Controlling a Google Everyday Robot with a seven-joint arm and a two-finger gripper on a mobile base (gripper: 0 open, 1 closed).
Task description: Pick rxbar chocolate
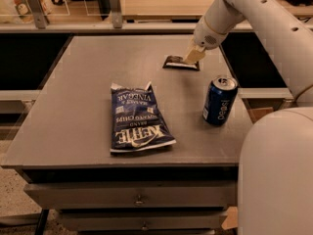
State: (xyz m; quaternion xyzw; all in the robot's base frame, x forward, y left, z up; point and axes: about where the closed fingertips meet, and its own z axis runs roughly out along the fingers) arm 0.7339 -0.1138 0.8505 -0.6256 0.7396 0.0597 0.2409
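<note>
On the table [73,106] the chip bag [138,119] lies near the middle. The can [219,101] stands to its right. Farther back lies the rxbar chocolate [177,61], with the gripper [194,56] at its right end.

Grey table [73,111] with drawers [98,196] stands in a dim room.
A wooden counter [161,1] runs along the far side; speckled floor [13,202] shows near left; the gripper [194,56] hangs just right of centre.

gripper [192,57]: one, mine, at the bar's right end.
rxbar chocolate [175,62]: one, just beside my gripper.
chip bag [138,117]: one, well apart from it.
Pepsi can [219,101]: one, near it.
</note>
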